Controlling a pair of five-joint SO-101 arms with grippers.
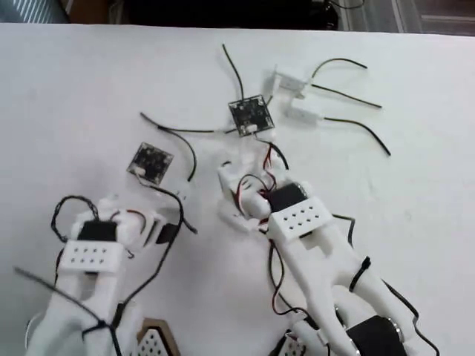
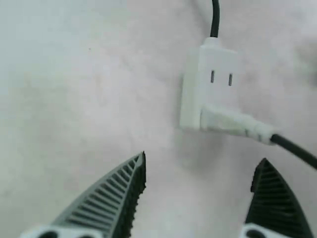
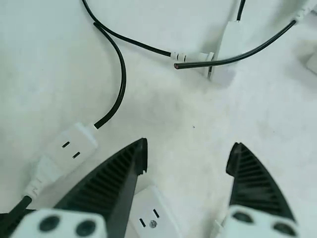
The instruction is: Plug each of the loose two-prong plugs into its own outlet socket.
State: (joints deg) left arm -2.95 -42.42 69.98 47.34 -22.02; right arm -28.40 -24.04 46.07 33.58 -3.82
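The left gripper [image 2: 203,158] [image 1: 152,222] hung over the white table [image 1: 74,89] with its jaws spread wide and nothing between them. Just ahead of its ribbed fingers [image 2: 119,198] lay a white socket block [image 2: 208,84], two slots facing up and a black cord [image 2: 214,17] leaving its far end. A white plug [image 2: 230,124] sat against the side of that block nearest the gripper, its own cord running off to the side; the prongs could not be seen.

The right gripper [image 3: 189,144] [image 1: 237,196] was near the middle of the table, also wide open and holding nothing. Beside one of its fingers [image 3: 106,191] lay a second socket block [image 3: 72,144] with both slots bare and a black lead [image 3: 119,74] curving away from it. A third socket face [image 3: 151,218] showed between the fingers, close to their base. Farther out, a small plug [image 3: 190,55] lay right up against a far white block [image 3: 230,37]; whether it was pushed in I could not tell. A bare-ended cable [image 3: 223,57] crossed just beside them.

From above, the two dark square boards [image 1: 152,162] [image 1: 250,115] were the wrist cameras on the arms, and two more white pieces [image 1: 289,80] [image 1: 304,113] with black cords lay farther back, well apart from both grippers
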